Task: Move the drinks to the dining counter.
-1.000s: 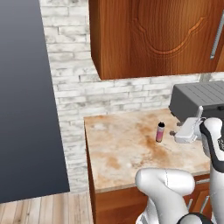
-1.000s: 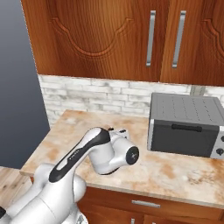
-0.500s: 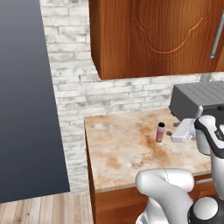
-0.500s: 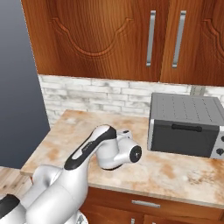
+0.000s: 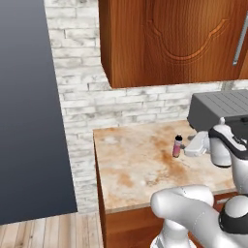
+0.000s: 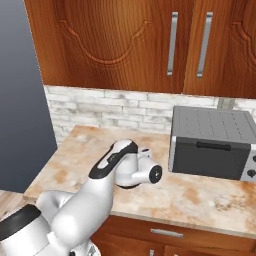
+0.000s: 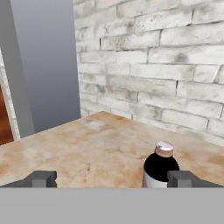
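Gripper [image 7: 111, 178] is wide open, nothing between the tips, both tips level at the bottom of the hand view. From it outward: the bottle [image 7: 160, 169] sits just ahead at about 1 o'clock, off-centre toward the right-hand tip and looks to be just beside it; whether it touches, can't tell. Bottle stands upright on the desk [image 7: 87, 148], long axis vertical, cap up, pink body with a pale band high up, under a black top. So the jaws stand roughly level, across the axis, which is what a side grab wants, but the centreline passes left of the bottle. My read: next move needs a small sideways shift toward 3 o'clock in the hand view to centre it between the tips, then forward, then close. Risk if it goes straight in: the right tip clips the bottle and tips it, it looks narrow-based. In the left base view the same bottle [image 5: 177, 146] stands on the desk mid-depth, at 9 o'clock from the hand and close to it, with the toaster oven [image 5: 218, 109] behind at 1 o'clock, apart from the bottle. Brick wall [image 7: 166, 70] further out at 12. Only one arm here, so no choice of side.
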